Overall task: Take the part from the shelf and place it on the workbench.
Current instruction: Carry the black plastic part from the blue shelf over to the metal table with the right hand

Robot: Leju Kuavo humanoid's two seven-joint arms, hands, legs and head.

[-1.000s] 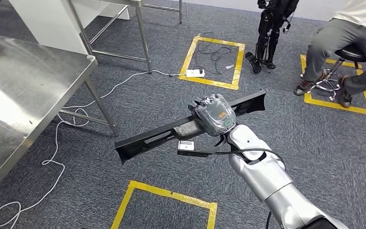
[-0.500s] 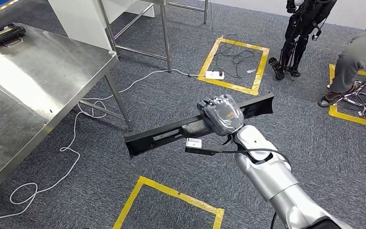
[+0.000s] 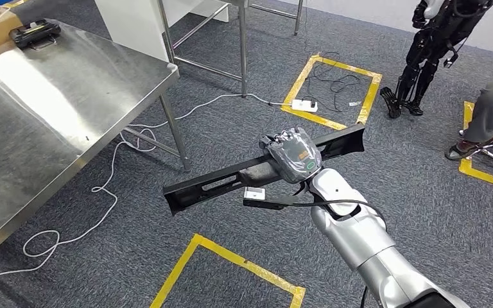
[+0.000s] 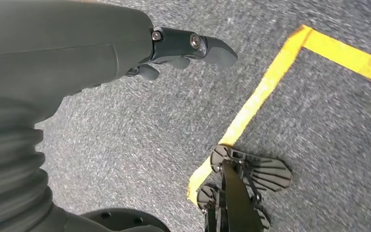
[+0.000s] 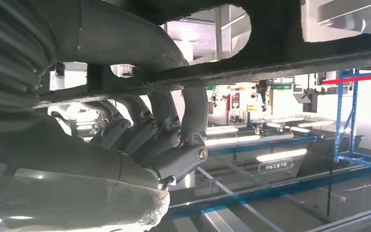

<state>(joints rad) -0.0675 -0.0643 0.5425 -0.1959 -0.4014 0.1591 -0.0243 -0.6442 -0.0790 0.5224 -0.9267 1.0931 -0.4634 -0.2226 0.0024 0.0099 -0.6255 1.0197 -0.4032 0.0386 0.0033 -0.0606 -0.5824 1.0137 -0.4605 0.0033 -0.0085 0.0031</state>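
Note:
A long black part [image 3: 212, 185] hangs level above the carpet in the head view, and my right hand [image 3: 292, 154] grips it near its middle. In the right wrist view the dark fingers [image 5: 183, 145] curl around the part's bar [image 5: 270, 58]. The steel workbench [image 3: 45, 122] stands to the left, its near corner leg a short way from the part's left end. My left hand [image 4: 125, 48] hangs over the carpet, fingers stretched out and holding nothing.
A black device [image 3: 35, 31] lies on the workbench's far end. A white cable [image 3: 112, 192] trails under the bench to a power strip [image 3: 303, 104]. A small black robot [image 3: 430, 51] and a seated person's leg [image 3: 484, 122] are far right. Yellow tape squares [image 3: 231, 260] mark the carpet.
The whole picture has shifted right, so the camera has turned left; more of the workbench shows. My right hand still holds the part in the same way.

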